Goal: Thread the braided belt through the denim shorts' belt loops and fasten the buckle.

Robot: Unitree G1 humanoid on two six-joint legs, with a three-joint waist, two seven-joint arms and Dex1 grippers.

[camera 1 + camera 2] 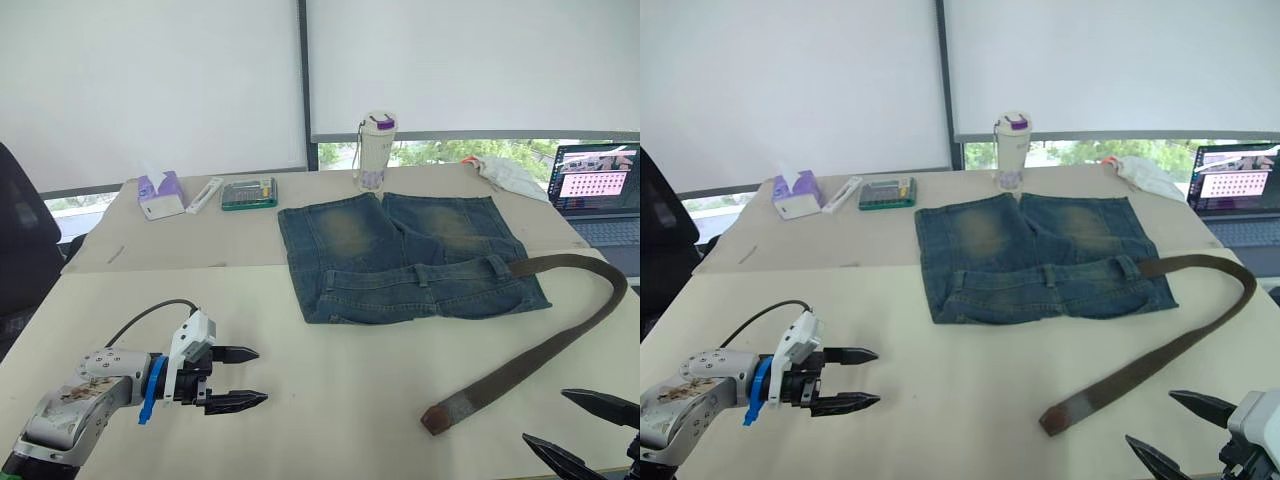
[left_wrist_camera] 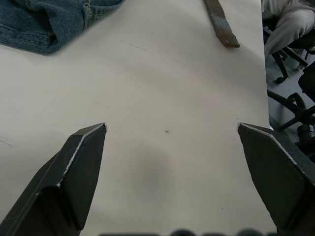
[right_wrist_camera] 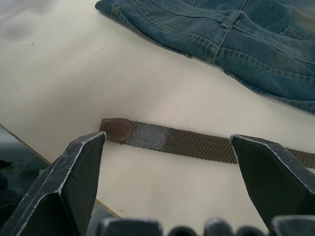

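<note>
Two robot grippers hover over a pale tabletop [image 1: 150, 300], both with their black fingers spread wide and nothing held between them. The left gripper [image 1: 232, 378] sits at the near left, above bare table, well apart from everything else. The right gripper [image 1: 580, 430] is at the near right edge, close to the loose end of the belt but not touching it.

The denim shorts [image 1: 405, 255] lie flat in the middle of the table, waistband toward the robot and the two faded legs pointing away toward the window. Small belt loops [image 1: 424, 274] stand along the waistband.

The braided belt [image 1: 560, 345] starts at the right end of the waistband, where it meets a loop, then sweeps out to the right in a wide curve and runs back diagonally toward the near edge. Its reddish-brown leather tip [image 3: 116, 129] rests on the table just ahead of the right gripper, in line with the gap between the fingers in the right wrist view. I cannot make out the buckle.

Along the far side sit a tissue box [image 1: 160, 194], a small green case [image 1: 249, 193], a tall white cup [image 1: 375, 150] with a purple lid, and an open laptop [image 1: 594, 190] at the far right.
</note>
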